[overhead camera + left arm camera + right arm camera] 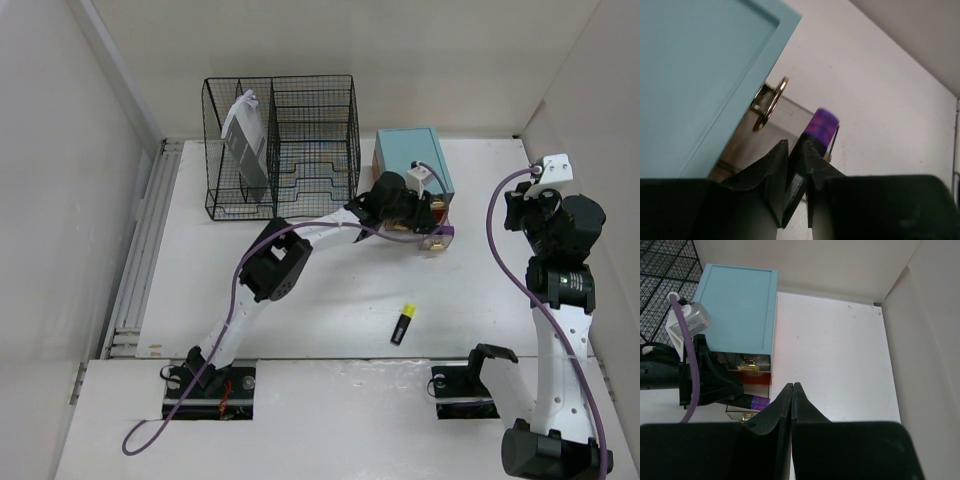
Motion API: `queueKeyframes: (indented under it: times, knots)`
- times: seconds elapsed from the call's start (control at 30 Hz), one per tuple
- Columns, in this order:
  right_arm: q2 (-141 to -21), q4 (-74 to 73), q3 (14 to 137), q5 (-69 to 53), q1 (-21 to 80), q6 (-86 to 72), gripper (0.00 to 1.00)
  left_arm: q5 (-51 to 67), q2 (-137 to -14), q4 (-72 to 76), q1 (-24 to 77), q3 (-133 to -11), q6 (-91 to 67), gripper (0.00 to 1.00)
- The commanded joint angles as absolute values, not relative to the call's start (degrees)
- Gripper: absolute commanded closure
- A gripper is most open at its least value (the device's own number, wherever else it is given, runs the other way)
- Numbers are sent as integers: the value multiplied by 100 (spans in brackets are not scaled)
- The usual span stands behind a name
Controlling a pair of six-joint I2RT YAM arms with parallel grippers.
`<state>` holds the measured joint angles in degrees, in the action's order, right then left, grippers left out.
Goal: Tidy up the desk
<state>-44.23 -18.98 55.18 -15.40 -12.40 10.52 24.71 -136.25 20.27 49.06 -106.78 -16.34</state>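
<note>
Judging from the layout, tidying is reckoned partway: a purple-capped pen (822, 125) seems pinched in the narrow-set left gripper (795, 145) at the teal drawer box (412, 160), the right gripper (791, 387) is pressed shut empty, and a yellow-black marker (402, 325) is seen loose on the desk (470, 300).

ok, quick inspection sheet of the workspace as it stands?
Surface: white desk, two cut-outs at the near edge.
Job's things: teal drawer box at the back, a drawer seemingly pulled out; wire rack holding a grey-white packet.
Clutter: yellow-and-black stick loose mid-desk; purple-tipped item at the drawer front.
Grippers: left gripper nearly closed at the purple-tipped item, hold unclear; right gripper shut, empty.
Cables: purple cable on each arm.
Surroundings: white walls; grey rail on the left.
</note>
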Motion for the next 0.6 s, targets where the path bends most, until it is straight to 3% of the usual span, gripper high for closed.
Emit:
queueKeyframes:
  times: [0.0, 0.03, 0.2, 0.57]
  knots:
    - [-4351, -1731, 5590, -1477, -1257, 1055, 98, 2285, -12938, 2101, 4842, -10302, -1442, 86]
    - [-4351, -1731, 5590, -1477, -1257, 1055, 98, 2285, -12938, 2101, 4843, -10214, -1441, 91]
    - [-4351, -1731, 5590, -1477, -1257, 1055, 98, 2285, -12727, 2170, 4966, -9651, -1230, 91]
    - [-4351, -1731, 5590, -1477, -1257, 1055, 98, 2232, -12551, 2373, 4904, -9571, -1283, 75]
